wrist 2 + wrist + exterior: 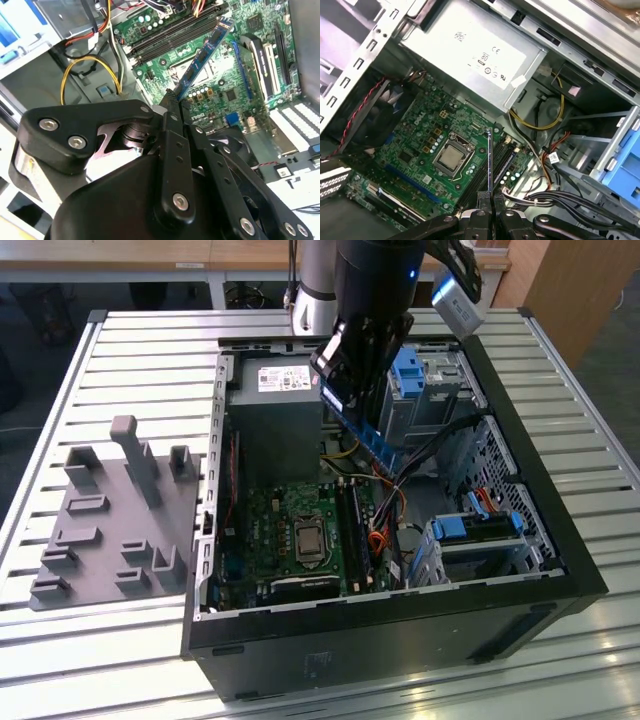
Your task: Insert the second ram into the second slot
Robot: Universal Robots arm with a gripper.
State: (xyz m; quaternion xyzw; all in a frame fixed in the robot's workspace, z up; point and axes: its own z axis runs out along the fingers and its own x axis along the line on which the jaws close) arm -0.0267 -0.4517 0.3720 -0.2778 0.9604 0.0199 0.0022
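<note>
My gripper point(340, 375) hangs over the open computer case point(400, 615) and is shut on the second ram point(366, 432), a thin blue stick. The stick slants down from the fingers toward the motherboard point(280, 540) and stays above it, touching nothing. In the second wrist view the second ram point(205, 52) juts out from the gripper point(173, 98) with its far end over the dark memory slots point(175, 32). The first wrist view shows the second ram point(490, 160) edge-on above the gripper point(490, 196), turned at a clear angle to the slots point(502, 162) beside the processor socket point(451, 159).
A silver power supply point(275, 380) fills the back of the case. Blue drive-bay tabs point(410, 365) and metal cages stand on the exterior view's right, with cables point(400, 490) running between them. A grey fixture board point(110, 510) lies on the slatted table outside the case.
</note>
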